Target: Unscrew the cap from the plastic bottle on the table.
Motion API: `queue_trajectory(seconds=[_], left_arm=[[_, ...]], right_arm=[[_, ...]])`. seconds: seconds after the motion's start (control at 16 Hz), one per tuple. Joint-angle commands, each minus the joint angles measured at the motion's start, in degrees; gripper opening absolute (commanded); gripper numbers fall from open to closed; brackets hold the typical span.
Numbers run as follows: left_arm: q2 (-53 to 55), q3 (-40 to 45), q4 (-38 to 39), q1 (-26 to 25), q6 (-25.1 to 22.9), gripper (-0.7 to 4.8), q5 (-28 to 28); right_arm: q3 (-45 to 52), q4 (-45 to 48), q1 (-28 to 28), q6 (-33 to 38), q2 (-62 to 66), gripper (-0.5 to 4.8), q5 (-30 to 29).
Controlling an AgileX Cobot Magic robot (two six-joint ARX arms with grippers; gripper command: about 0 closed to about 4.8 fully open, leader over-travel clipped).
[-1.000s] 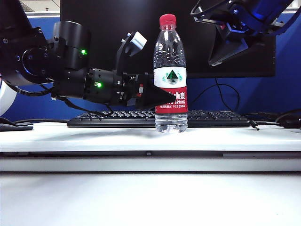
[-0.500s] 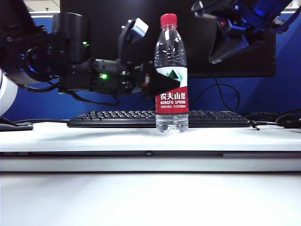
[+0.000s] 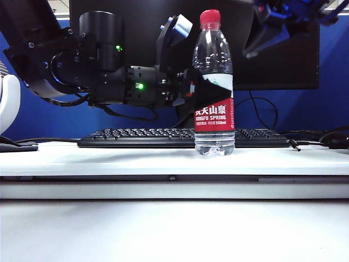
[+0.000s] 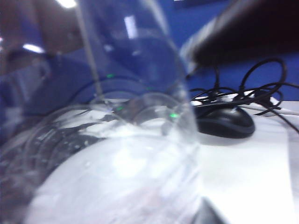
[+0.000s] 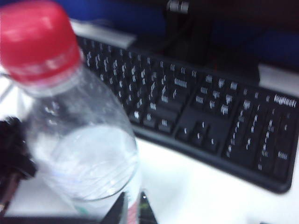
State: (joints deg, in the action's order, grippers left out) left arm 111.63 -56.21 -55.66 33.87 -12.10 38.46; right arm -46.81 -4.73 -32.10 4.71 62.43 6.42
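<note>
The left hand [image 3: 210, 93] clasps the plastic bottle [image 3: 214, 82] at its label and should steady it while the clenched right hand [image 3: 262, 41], above, is off to one side of the cap [image 3: 210, 18].

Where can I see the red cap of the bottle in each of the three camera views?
Exterior view: the cap is at top centre, on the plastic bottle.
Left wrist view: not visible; only the clear bottle body.
Right wrist view: upper left corner.
Shared landmark: the bottle.
</note>
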Motion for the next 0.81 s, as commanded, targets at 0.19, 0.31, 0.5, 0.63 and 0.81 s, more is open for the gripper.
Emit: queue_trajectory(seconds=[0.19, 0.31, 0.5, 0.63, 0.81], left_arm=[[0.0, -0.2, 0.4, 0.0, -0.1, 3.28, -0.3], [0.0, -0.2, 1.2, 0.0, -0.1, 3.28, -0.3], [0.0, -0.2, 1.6, 0.2, -0.1, 3.28, -0.3], [0.0, -0.2, 1.6, 0.2, 0.1, 3.28, -0.3], [0.0, -0.2, 1.6, 0.2, 0.1, 3.28, -0.2]], right_arm=[[-0.3, 7.9, -0.1, 1.3, -0.7, 0.65, -6.3], [-0.3, 13.4, -0.2, 3.1, -0.6, 2.3, -8.1], [-0.6, 19.3, -2.9, 2.8, -0.4, 2.44, -4.0], [-0.6, 20.0, -5.4, 2.7, 0.6, 2.97, -0.2], [-0.6, 22.8, -9.1, 2.4, 3.3, 3.11, 6.8]])
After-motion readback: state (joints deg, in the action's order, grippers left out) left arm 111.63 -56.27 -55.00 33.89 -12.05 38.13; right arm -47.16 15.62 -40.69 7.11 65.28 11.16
